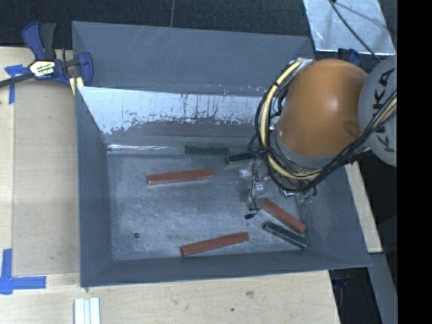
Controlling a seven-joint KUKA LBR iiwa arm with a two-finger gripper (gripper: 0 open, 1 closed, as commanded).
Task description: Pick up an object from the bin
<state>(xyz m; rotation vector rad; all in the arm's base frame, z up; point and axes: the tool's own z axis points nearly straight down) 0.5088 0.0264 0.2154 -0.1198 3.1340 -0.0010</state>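
From my station I see the gripper (253, 201) hanging low over the floor of the grey bin (94, 201), under the arm's orange cover (317, 110) and its looped cables. I cannot tell whether the gripper is released or clenched, and I see nothing held in it.

The thing nearest to it is a short red-brown bar (283, 215). It lies flat just right of the gripper's tip and slants down and away to the right. Whether the tip touches the bar's near end I cannot make out. A dark green stick (285, 235) lies just beyond that bar, nearly parallel to it.

Below and left of the gripper lies a lower red-brown bar (214, 244), flat and apart from it. To the gripper's left, well apart, lies an upper red-brown bar (180, 177). Above and left of the gripper, along the foot of the bin's far wall, lies a far dark green stick (207, 151), with a smaller dark piece (239, 158) close beside it.
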